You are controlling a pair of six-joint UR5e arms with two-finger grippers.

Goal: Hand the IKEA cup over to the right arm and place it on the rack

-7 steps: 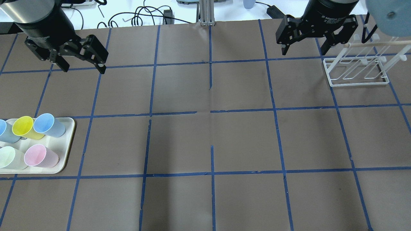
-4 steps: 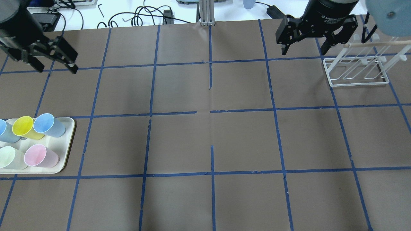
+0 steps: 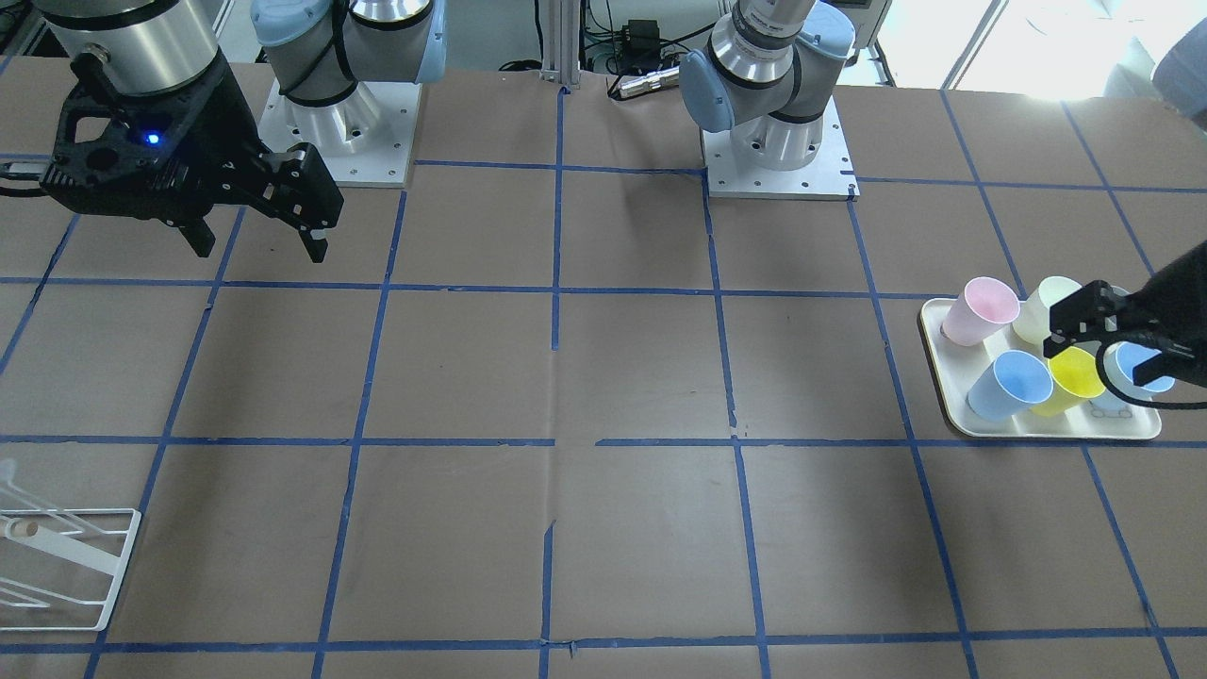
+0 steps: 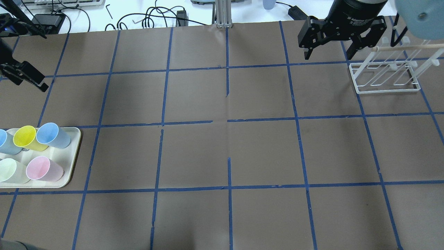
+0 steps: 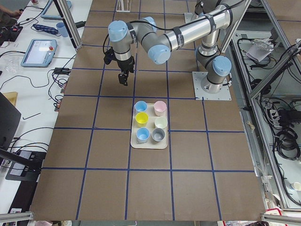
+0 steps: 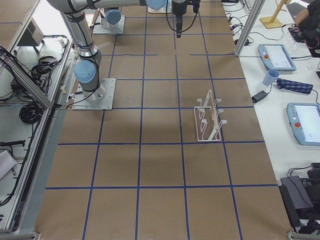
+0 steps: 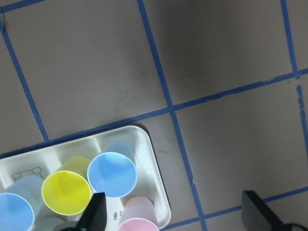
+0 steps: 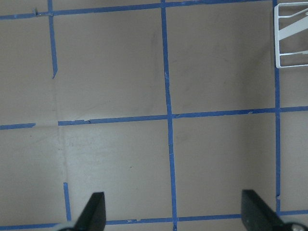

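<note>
Blue IKEA cup (image 7: pixel 112 174) upright in tray (image 7: pixel 155 183); wrist view shows left claw (image 7: pixel 173 202) spread, overhead crops it. Right claw (image 4: pixel 327 55) spread.

Even, fairly bright overhead light, soft broad shadows pooling on the brown counter (image 4: pixel 194 156), blown-out white glare in the front-facing view's top right corner, frames mostly sharp — only the left claw (image 7: pixel 177 211) dark and blurred at its wrist view's lower edge.

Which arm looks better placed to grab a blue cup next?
Left. The left gripper hangs open near the tray holding the blue cups; the right gripper is across the table, by the rack.
</note>
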